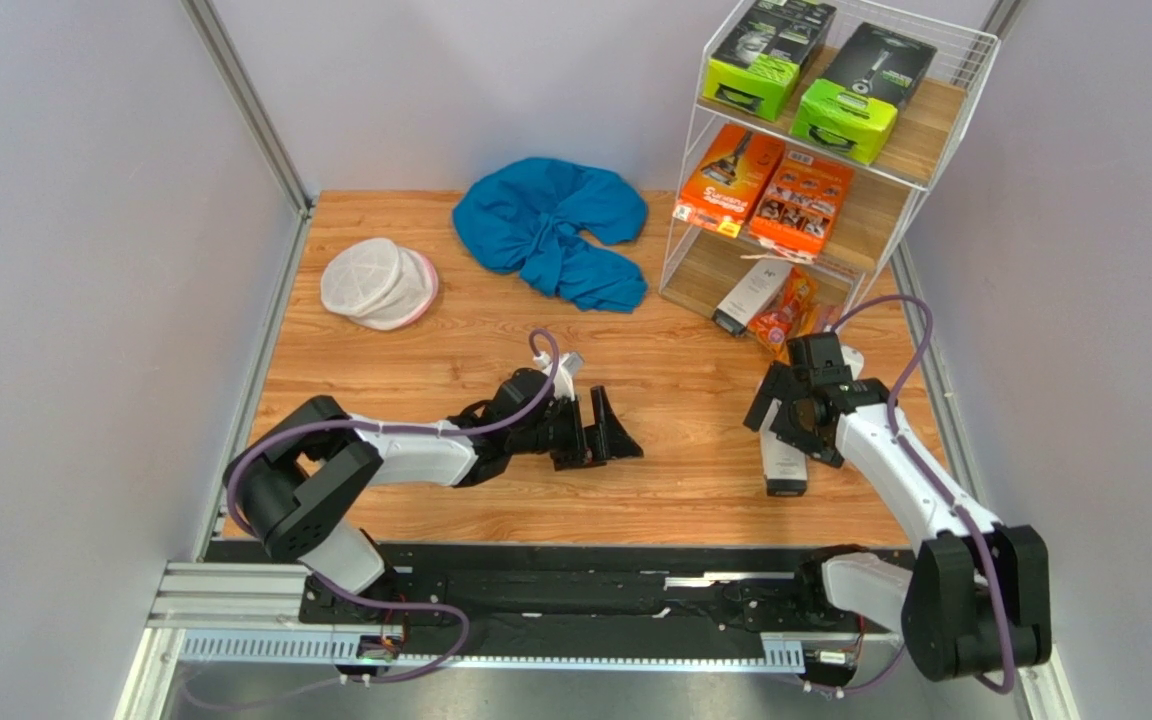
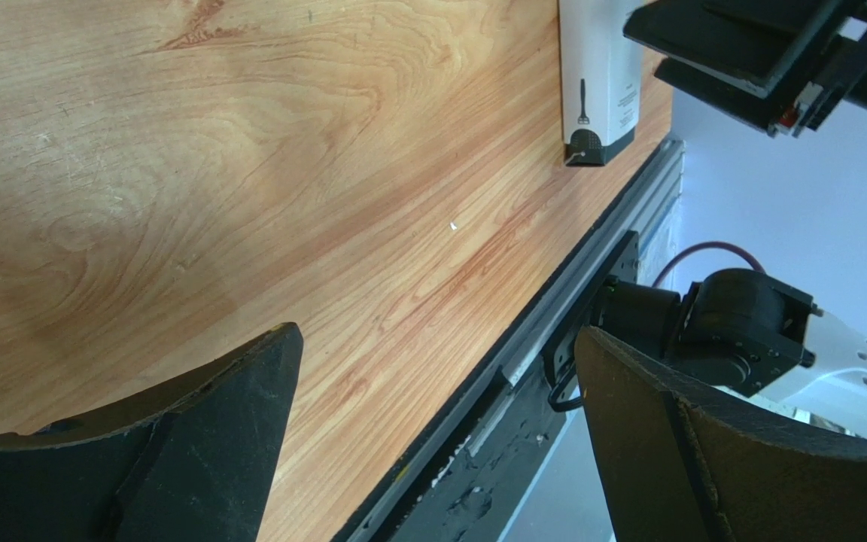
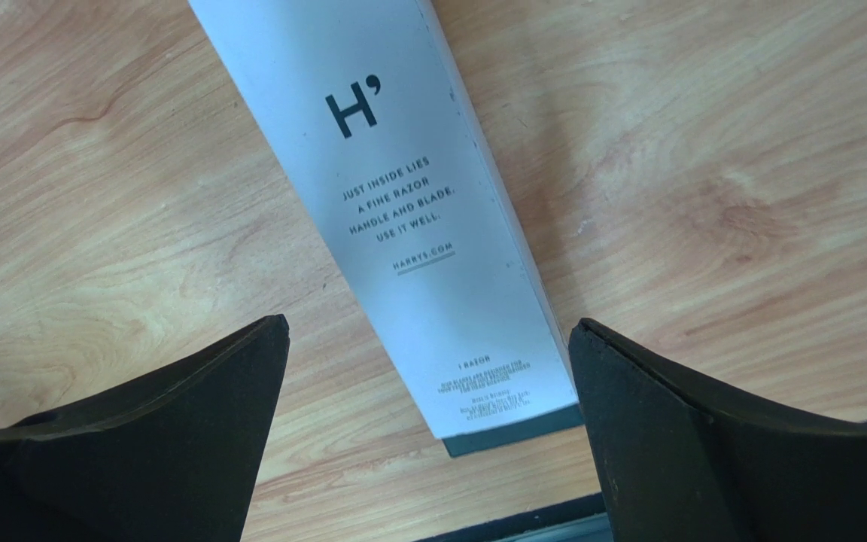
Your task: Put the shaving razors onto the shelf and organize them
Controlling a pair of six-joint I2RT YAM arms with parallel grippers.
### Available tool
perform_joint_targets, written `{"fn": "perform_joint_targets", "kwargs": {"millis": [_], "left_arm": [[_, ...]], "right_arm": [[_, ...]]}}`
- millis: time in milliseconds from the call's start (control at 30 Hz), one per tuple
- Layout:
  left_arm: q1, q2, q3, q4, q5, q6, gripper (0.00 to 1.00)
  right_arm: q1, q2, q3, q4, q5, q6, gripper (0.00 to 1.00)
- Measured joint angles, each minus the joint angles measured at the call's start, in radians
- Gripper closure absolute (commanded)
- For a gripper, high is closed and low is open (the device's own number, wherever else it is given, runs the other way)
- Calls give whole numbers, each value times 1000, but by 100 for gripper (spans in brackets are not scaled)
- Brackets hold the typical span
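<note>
Right gripper [image 3: 429, 328], jaws wide, hangs astride the slim white Harry's razor box [image 3: 404, 192] lying flat on the table [image 1: 387, 405], evidently set to pinch its narrow width; left gripper [image 2: 438, 333], wide and empty, idles clear; shelf [image 1: 940, 132] holds lime-green boxes [image 1: 823, 83] above orange cartons [image 1: 767, 188]

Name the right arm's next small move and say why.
Probably lower the right gripper straight down and close on the slim white box. The box lies flat on the table, lined up between the open gripper's jaws, not yet gripped, and looks like the only pack off the shelf.
</note>
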Motion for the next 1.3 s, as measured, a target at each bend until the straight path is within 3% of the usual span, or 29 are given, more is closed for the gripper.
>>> {"fn": "perform_joint_targets", "kwargs": {"millis": [200, 300, 333, 367, 400, 767, 933, 1167, 1300], "left_arm": [[0, 66, -4, 43, 22, -24, 1], [0, 90, -8, 69, 33, -37, 1], [0, 90, -8, 74, 34, -39, 1], [-1, 90, -8, 78, 38, -39, 1], [-1, 90, -8, 80, 40, -39, 2], [-17, 86, -6, 90, 44, -54, 2], [-37, 69, 50, 72, 45, -54, 2], [-65, -5, 176, 65, 14, -24, 2], [-80, -20, 238, 37, -27, 24, 2]], "right_arm": [[-56, 118, -25, 90, -66, -42, 3], [-93, 150, -52, 131, -98, -56, 16], [-103, 153, -60, 138, -107, -60, 23], [-114, 154, -70, 149, -119, -66, 61], [-120, 152, -72, 153, -128, -70, 77], [-132, 4, -145, 215, -299, -27, 79], [-132, -257, -166, 183, -345, 69, 79], [-132, -630, -167, 164, -347, 325, 79], [-132, -718, -168, 152, -336, 445, 79]]}}
